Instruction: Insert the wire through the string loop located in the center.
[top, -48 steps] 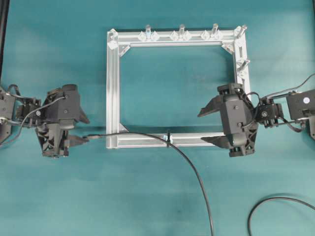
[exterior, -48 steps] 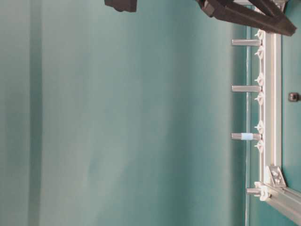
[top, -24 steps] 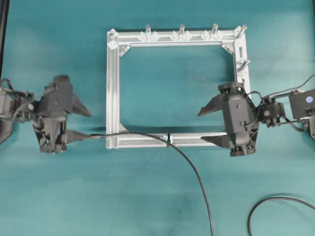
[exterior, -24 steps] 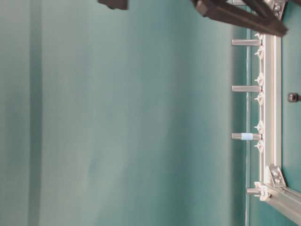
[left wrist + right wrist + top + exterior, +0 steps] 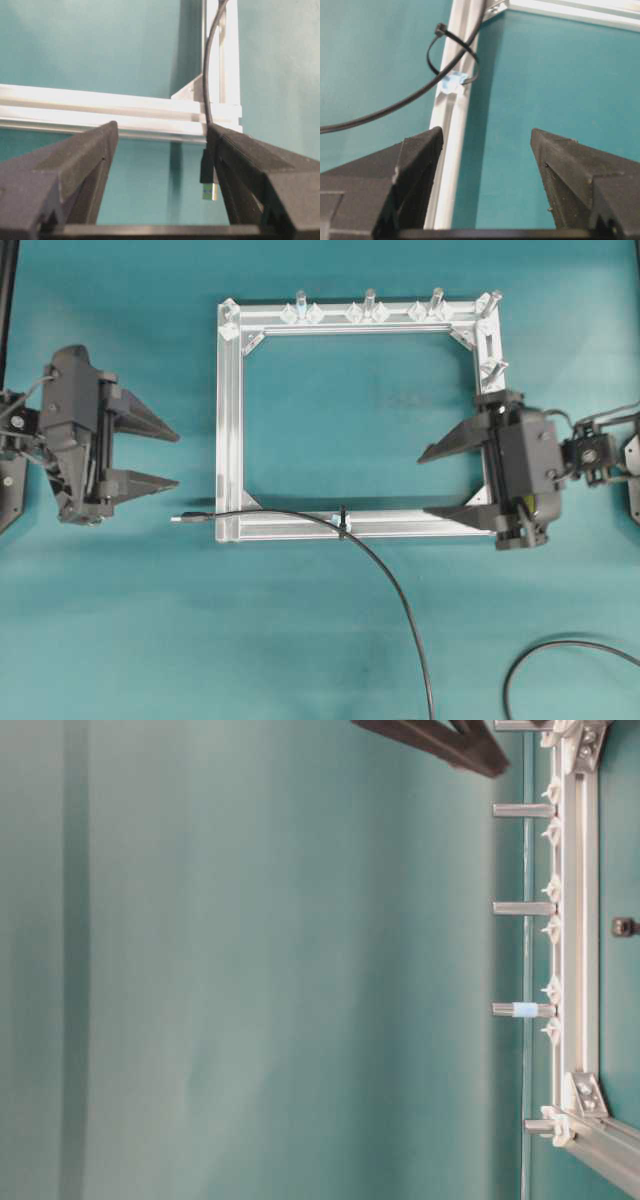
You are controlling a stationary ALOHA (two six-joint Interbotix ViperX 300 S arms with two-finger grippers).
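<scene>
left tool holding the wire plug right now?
No. In the overhead view the left tool stands open and apart from the wire, whose plug end lies free on the table beside the frame corner.

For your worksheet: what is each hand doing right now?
Left hand: open, holding nothing.
Right hand: open, holding nothing.

In the overhead view we see our left gripper (image 5: 158, 456), black plastic with two tapered fingers, at the left edge of the frame, its jaws spread wide and pointing right with nothing between them. Our right gripper (image 5: 436, 483), of the same black build, sits at the right side of the frame, jaws likewise wide apart and empty, pointing left. Both wrists lie roughly level, cables trailing behind toward the frame edges.
</scene>
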